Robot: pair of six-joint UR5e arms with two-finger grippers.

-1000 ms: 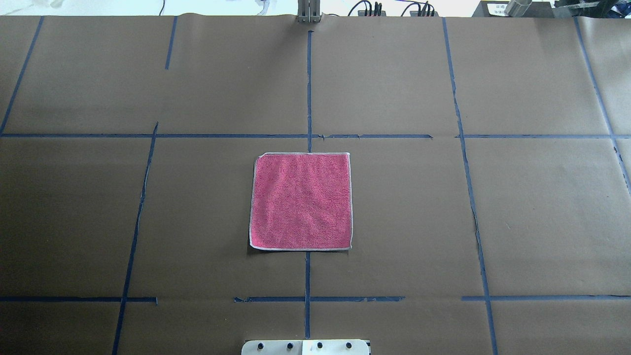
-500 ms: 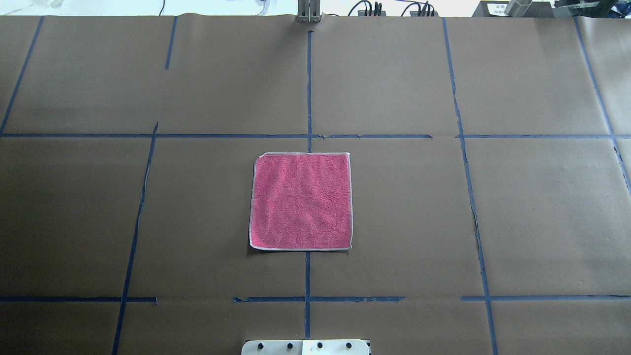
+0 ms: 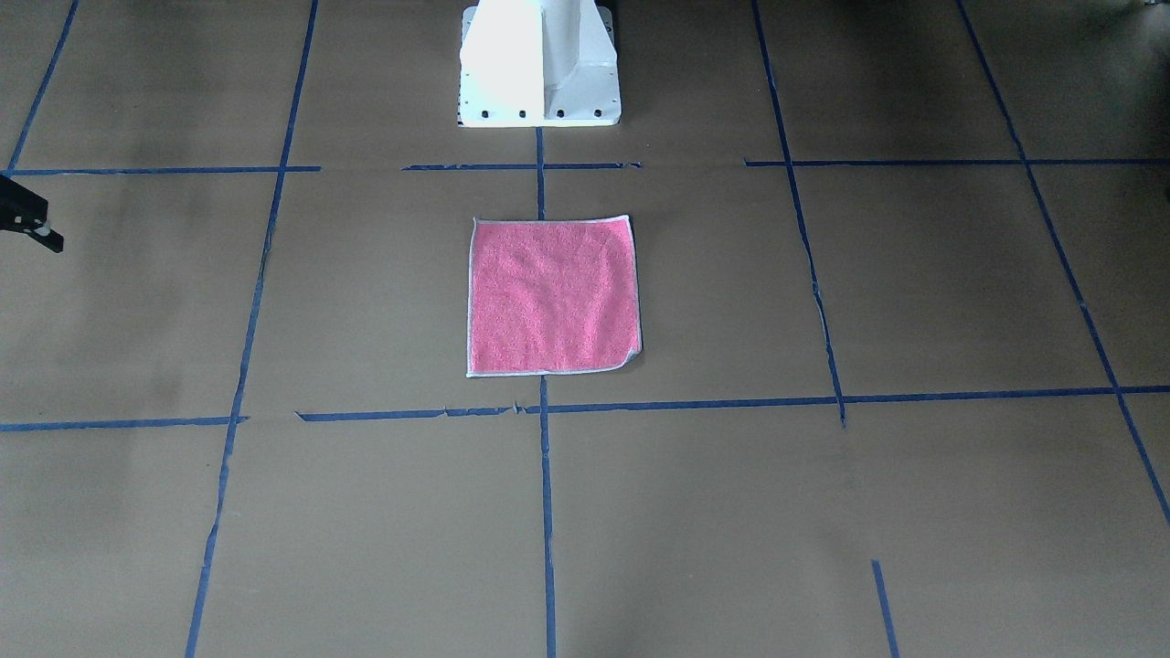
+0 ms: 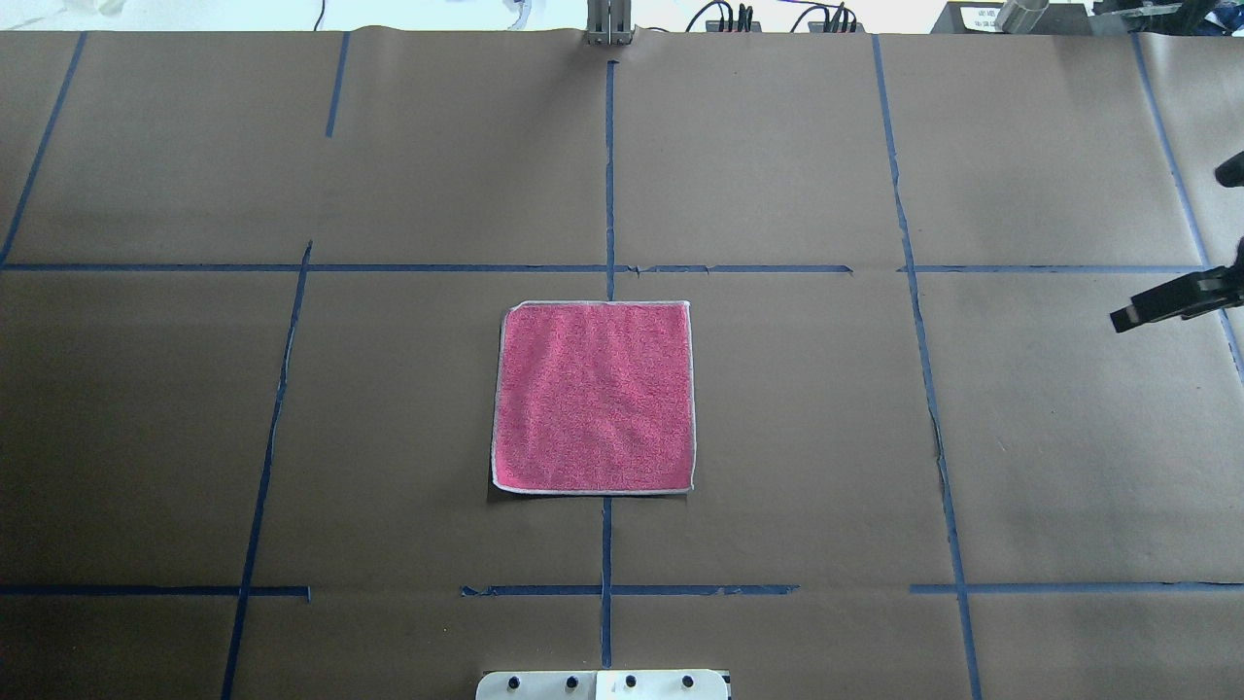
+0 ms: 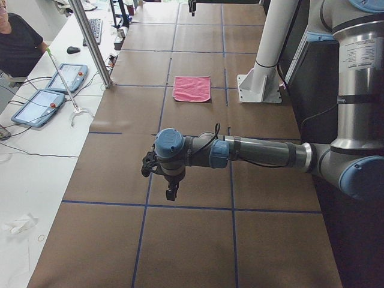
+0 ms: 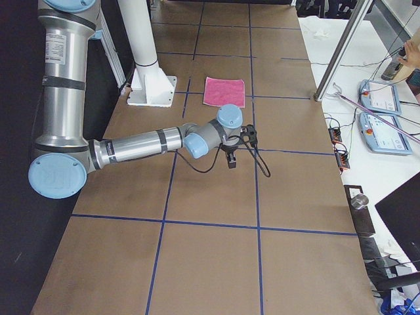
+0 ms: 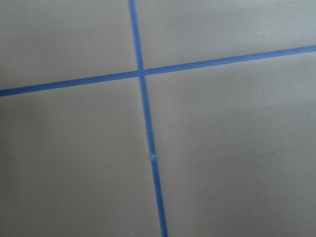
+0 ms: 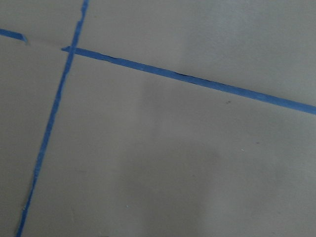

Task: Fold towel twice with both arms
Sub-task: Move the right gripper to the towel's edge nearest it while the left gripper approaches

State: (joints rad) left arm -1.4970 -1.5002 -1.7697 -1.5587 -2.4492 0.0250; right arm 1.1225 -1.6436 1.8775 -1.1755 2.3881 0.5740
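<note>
The towel (image 4: 594, 397) lies flat and unfolded at the table's middle, pink face up, with a whitish border; it also shows in the front view (image 3: 551, 296). A black part of my right gripper (image 4: 1166, 306) reaches in at the overhead view's right edge, far from the towel, and shows at the front view's left edge (image 3: 27, 224). I cannot tell whether it is open or shut. My left gripper (image 5: 171, 192) hangs over bare paper far from the towel, seen only from the side, so I cannot tell its state. Both wrist views show only paper and tape.
The brown paper table cover carries a grid of blue tape lines (image 4: 608, 175). The white pedestal base (image 3: 539, 68) stands just behind the towel. A metal post (image 5: 90, 42), tablets (image 5: 51, 90) and an operator (image 5: 18, 45) are at the table's far side.
A black part of the right gripper has come into the overhead view at its right edge. The towel has not moved.
</note>
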